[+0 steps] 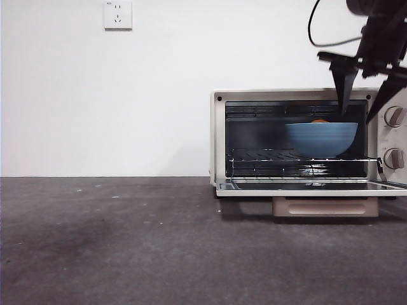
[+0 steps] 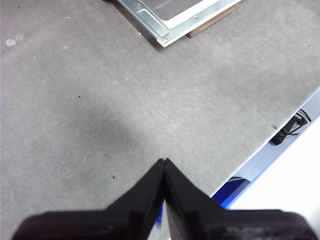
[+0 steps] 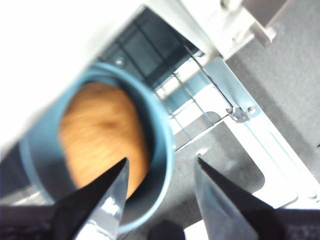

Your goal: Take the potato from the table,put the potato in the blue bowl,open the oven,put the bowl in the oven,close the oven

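Observation:
The oven [image 1: 219,140] stands at the right with its door [image 1: 305,188] folded down flat. Inside, on the wire rack [image 1: 267,160], sits the blue bowl [image 1: 321,138], and the top of the orange potato [image 1: 320,121] peeks over its rim. My right gripper [image 1: 357,105] hangs open just above the bowl's right side, at the oven's upper front edge. In the right wrist view the potato [image 3: 102,135] lies in the blue bowl [image 3: 162,145], and the gripper [image 3: 161,160] straddles the rim without gripping it. My left gripper [image 2: 164,161] is shut over the bare table [image 2: 100,100].
Two knobs [image 1: 395,116] [image 1: 394,158] sit on the oven's right side. The tan handle [image 1: 324,206] hangs below the lowered door. A corner of that door [image 2: 170,20] shows in the left wrist view, and the table's edge [image 2: 280,125] runs close beside the left gripper.

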Available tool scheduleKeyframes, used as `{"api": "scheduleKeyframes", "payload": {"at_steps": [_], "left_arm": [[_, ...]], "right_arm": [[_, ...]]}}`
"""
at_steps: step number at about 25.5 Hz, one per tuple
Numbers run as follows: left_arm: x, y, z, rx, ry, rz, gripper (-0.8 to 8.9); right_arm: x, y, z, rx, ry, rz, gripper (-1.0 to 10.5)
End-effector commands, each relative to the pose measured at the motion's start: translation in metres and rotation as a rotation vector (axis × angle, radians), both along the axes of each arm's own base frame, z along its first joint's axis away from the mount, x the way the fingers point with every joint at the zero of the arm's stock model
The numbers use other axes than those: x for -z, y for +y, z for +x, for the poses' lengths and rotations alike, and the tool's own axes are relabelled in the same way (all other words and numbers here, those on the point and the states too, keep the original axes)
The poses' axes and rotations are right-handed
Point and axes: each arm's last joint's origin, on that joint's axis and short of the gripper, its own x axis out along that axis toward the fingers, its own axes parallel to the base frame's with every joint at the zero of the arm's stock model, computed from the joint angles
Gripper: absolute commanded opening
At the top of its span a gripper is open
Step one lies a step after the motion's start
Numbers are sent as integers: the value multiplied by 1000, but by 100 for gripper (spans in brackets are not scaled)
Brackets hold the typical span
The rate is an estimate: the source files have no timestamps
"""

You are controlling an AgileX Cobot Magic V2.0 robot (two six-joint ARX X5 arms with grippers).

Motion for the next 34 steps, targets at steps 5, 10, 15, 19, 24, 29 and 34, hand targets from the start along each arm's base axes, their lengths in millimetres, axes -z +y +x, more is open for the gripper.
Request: {"api": "scheduleKeyframes", "payload": {"at_steps": [5,10,15,19,24,29,34], "left_arm": [[7,-13,10,39,39,36,-6],[14,-42,33,148,87,-21,-7],[27,-69,64,229,149,-126,-7],[44,-83,95,281,237,-224,-7],[77,-93,142,249,419,-380,-6],[115,-97,178,142,568,-481,-6],[144,-102,200,39,657,-498,-6]], "right_arm": [[-80,-5,-58,-194,-281,-132,218],[-133,-12,-122,-318,-479,-304,218],[-154,-19,-178,-351,-514,-439,217],[-163,-24,-218,-349,-517,-502,216],[-175,-28,-261,-336,-615,-530,142],[-179,-32,-293,-306,-669,-549,90],[-179,-36,-321,-264,-687,-600,60]]}}
